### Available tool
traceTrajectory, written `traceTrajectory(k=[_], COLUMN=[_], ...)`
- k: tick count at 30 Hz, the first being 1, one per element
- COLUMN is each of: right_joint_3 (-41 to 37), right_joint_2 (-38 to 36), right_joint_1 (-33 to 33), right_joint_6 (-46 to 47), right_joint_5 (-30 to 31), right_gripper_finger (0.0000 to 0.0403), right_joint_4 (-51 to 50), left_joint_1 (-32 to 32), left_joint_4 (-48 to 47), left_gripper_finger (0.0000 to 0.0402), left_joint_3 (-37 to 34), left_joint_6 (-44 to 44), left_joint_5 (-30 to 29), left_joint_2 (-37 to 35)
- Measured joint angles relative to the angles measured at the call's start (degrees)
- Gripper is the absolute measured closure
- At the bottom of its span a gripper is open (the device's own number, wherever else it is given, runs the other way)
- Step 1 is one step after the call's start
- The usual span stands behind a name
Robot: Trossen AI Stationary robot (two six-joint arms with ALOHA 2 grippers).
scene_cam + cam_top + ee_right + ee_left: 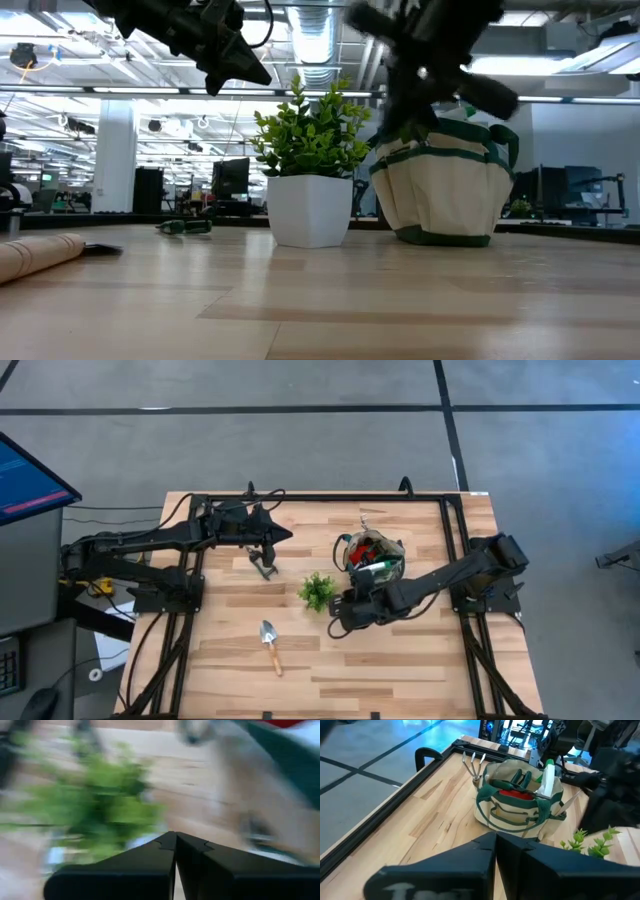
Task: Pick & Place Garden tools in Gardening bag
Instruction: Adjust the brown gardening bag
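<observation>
The gardening bag (375, 555) stands upright in the table's back half, right of centre, and also shows in the left wrist view (520, 802). It holds a spray bottle (547, 780), red gloves (516, 794) and a small rake (472, 764) at its side. Dark shears (262, 564) lie flat on the table below my left gripper (288, 536), which is shut, empty and held high. A wooden-handled trowel (270, 645) lies flat near the front. My right gripper (342, 612) is shut and empty, above the table between the bag and the potted plant (317, 590).
The potted plant stands mid-table just left of my right gripper, in a white pot (310, 208). A black frame (320, 497) runs along the table's edges. Bare wood (400, 660) lies at the front right.
</observation>
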Motion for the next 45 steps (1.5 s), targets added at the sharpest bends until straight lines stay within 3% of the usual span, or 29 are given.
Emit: traceTrajectory(k=[15, 18, 21, 25, 29, 37, 45], right_joint_3=[-0.1, -0.2, 0.0, 0.1, -0.2, -0.1, -0.1], right_joint_2=[-3.7, -4.5, -4.8, -4.0, -2.0, -1.9, -1.6], right_joint_1=[2.7, 2.6, 2.4, 1.7, -0.3, -3.5, -5.4], right_joint_6=[14.9, 11.4, 4.4, -0.8, -0.8, -6.6, -1.1], right_joint_5=[-1.2, -3.7, -7.6, -5.4, -0.8, 1.3, 3.1], right_gripper_finger=[0.0403, 0.0403, 0.0403, 0.0403, 0.0403, 0.0403, 0.0403], right_joint_4=[-25.8, -22.7, -13.4, -5.5, -5.8, 0.5, -8.0], left_joint_1=[0.0, 0.0, 0.0, 0.0, 0.0, 0.0, 0.0], left_joint_4=[-0.4, -0.4, -0.3, -0.3, -0.4, -0.5, -0.5], left_gripper_finger=[0.0401, 0.0401, 0.0401, 0.0401, 0.0401, 0.0401, 0.0401], left_joint_3=[0.0, 0.0, 0.0, 0.0, 0.0, 0.0, 0.0], left_joint_6=[0.0, 0.0, 0.0, 0.0, 0.0, 0.0, 0.0], left_joint_5=[-0.3, -0.3, -0.3, -0.3, -0.2, -0.2, -0.2], left_joint_2=[0.0, 0.0, 0.0, 0.0, 0.0, 0.0, 0.0])
